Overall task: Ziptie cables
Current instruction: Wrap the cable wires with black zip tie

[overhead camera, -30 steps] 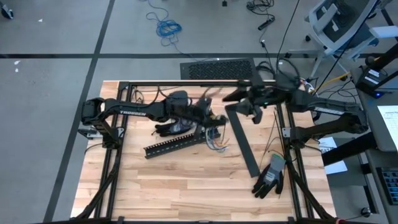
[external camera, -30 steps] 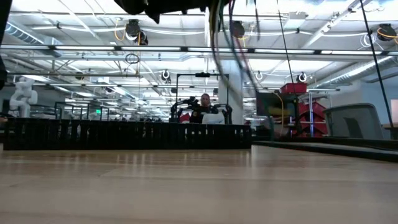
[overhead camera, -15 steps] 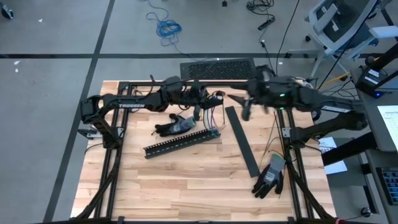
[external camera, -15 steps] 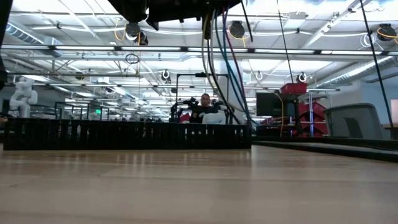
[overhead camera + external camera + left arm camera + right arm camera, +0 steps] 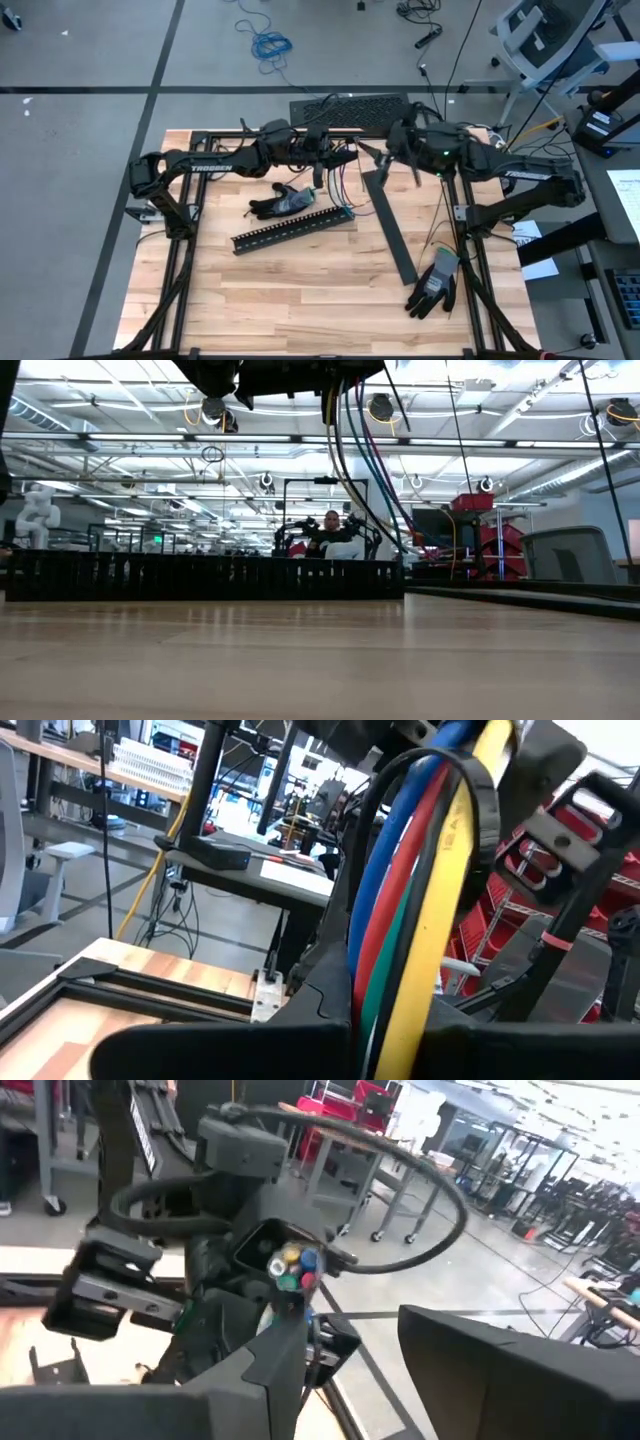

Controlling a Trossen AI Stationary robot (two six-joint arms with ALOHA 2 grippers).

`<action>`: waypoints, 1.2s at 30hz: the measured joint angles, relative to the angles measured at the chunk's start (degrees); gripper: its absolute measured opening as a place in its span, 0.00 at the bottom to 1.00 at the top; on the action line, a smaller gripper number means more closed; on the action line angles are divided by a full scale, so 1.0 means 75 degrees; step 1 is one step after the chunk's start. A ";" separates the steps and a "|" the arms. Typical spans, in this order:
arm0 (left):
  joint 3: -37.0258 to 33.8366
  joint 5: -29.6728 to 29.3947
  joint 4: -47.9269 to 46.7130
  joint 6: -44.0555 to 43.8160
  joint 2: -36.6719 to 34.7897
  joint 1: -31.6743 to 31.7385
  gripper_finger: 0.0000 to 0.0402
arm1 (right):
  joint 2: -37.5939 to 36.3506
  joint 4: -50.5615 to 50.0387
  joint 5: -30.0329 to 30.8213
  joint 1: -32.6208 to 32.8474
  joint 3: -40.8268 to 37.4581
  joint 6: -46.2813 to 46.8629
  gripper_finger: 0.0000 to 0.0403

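Several blue, red, green and yellow cables (image 5: 420, 920) hang bundled by a black tie.

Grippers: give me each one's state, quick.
Left gripper: shut on the bundle of blue, red, green and yellow cables.
Right gripper: part open.
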 joint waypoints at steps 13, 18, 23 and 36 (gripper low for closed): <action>0.0002 -0.0202 0.0008 0.0003 0.0000 0.0023 0.02 | 0.0301 0.0407 -0.0234 0.0437 0.0000 0.0374 0.37; 0.0000 -0.0232 -0.0039 0.0000 0.0000 0.0023 0.02 | 0.0383 0.0634 -0.0192 0.0341 -0.0003 0.0225 0.37; 0.0000 -0.0284 -0.0025 0.0000 0.0000 0.0025 0.02 | 0.0367 0.0877 -0.0191 0.0233 -0.0003 0.0212 0.37; 0.0003 -0.0313 -0.0019 0.0021 0.0000 0.0028 0.03 | 0.0604 0.0824 -0.0210 0.0169 -0.0002 0.0380 0.36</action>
